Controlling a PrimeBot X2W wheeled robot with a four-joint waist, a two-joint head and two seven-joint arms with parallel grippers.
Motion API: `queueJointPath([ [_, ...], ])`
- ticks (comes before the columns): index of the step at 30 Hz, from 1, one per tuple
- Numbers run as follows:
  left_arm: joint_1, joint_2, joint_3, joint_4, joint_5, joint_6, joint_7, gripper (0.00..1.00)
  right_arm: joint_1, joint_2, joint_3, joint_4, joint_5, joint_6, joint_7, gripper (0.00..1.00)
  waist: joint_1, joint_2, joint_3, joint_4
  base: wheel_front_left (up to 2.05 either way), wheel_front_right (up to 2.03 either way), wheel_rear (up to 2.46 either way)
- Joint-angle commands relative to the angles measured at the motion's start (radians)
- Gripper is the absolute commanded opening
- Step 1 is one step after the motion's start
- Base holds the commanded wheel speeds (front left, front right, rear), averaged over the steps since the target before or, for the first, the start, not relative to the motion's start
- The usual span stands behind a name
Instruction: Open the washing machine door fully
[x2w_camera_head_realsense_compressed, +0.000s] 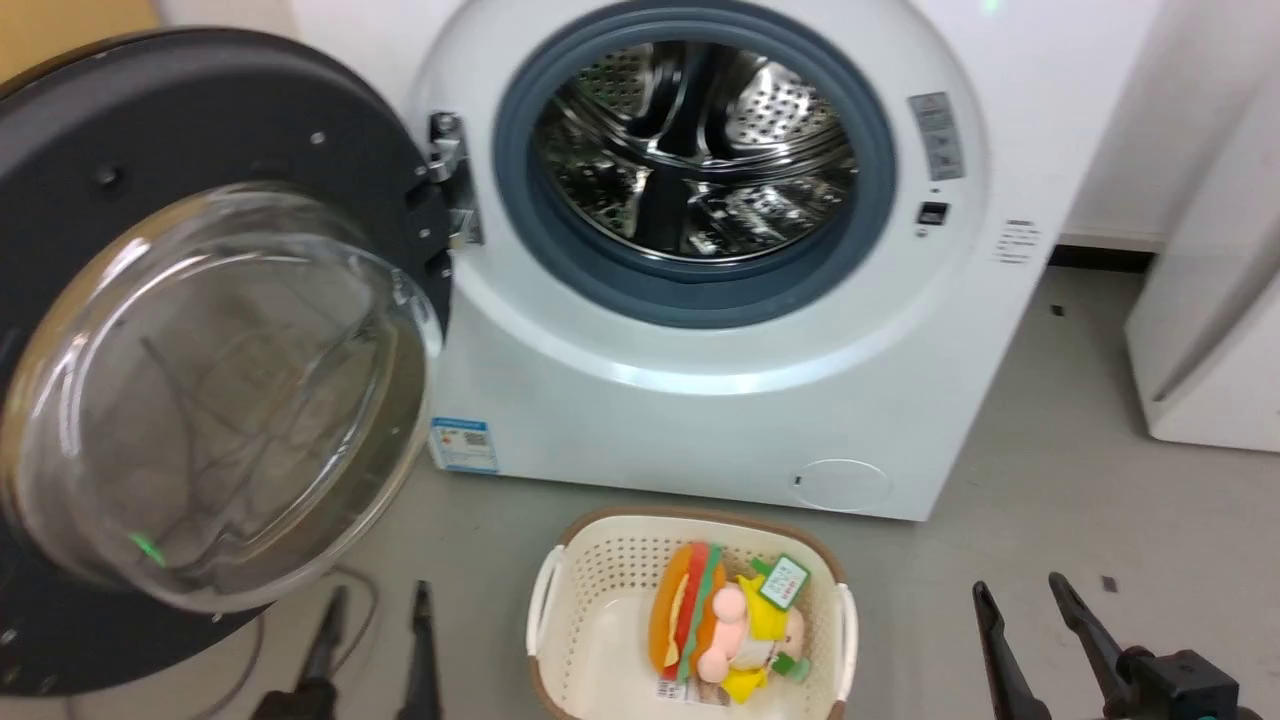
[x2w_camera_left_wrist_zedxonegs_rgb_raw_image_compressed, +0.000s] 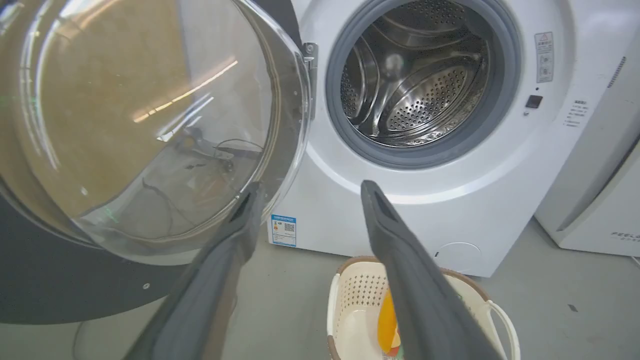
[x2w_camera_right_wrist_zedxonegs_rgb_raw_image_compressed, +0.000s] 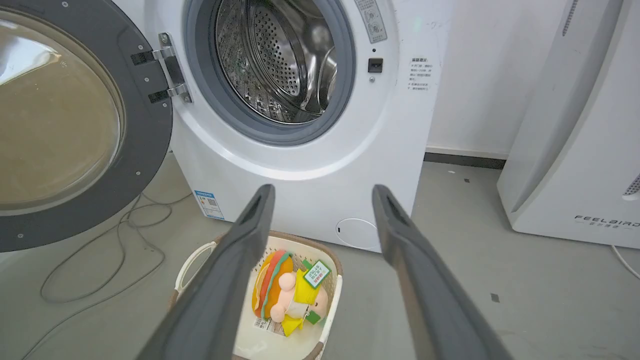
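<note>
Left gripper (x2w_camera_head_realsense_compressed: 378, 600) hovering wide open just under the washing machine door (x2w_camera_head_realsense_compressed: 220, 390).
Its fingers are hanging spread and empty; right gripper (x2w_camera_head_realsense_compressed: 1020, 590) is idling equally wide, well off to the side. Ahead, the washing machine (x2w_camera_head_realsense_compressed: 700, 400) is gaping, and the door is standing well out. Nudging it slowly outward near its free edge is looking safest.

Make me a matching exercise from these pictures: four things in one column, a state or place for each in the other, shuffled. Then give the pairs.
1. door
2. drum
3. basket
4. right gripper

A. on the floor, with a stuffed toy inside
B. open, holding nothing
C. swung open on its hinge
D. perforated steel

Pairs: 1-C, 2-D, 3-A, 4-B
</note>
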Motion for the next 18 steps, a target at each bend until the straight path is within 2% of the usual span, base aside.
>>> queueJointPath([
  [1, 0.005, -0.006, -0.012, -0.001, 0.000, -0.005, 0.005, 1.00, 0.006, 0.003, 0.001, -0.012, -0.003, 0.001, -0.003, 1.00, 0.0000, -0.0001, -0.005, -0.024, 0.00, 0.00, 0.00],
  [9, -0.013, 0.001, -0.065, 0.023, 0.018, -0.016, 0.037, 1.00, 0.020, 0.003, 0.004, -0.053, -0.012, 0.001, 0.021, 1.00, 0.0000, -0.0001, -0.007, -0.093, 0.00, 0.00, 0.00],
  [18, -0.032, -0.001, -0.085, 0.055, 0.011, -0.012, 0.035, 1.00, 0.038, 0.003, 0.009, -0.057, -0.005, 0.001, 0.035, 1.00, 0.0000, -0.0001, 0.001, -0.118, 0.00, 0.00, 0.00],
])
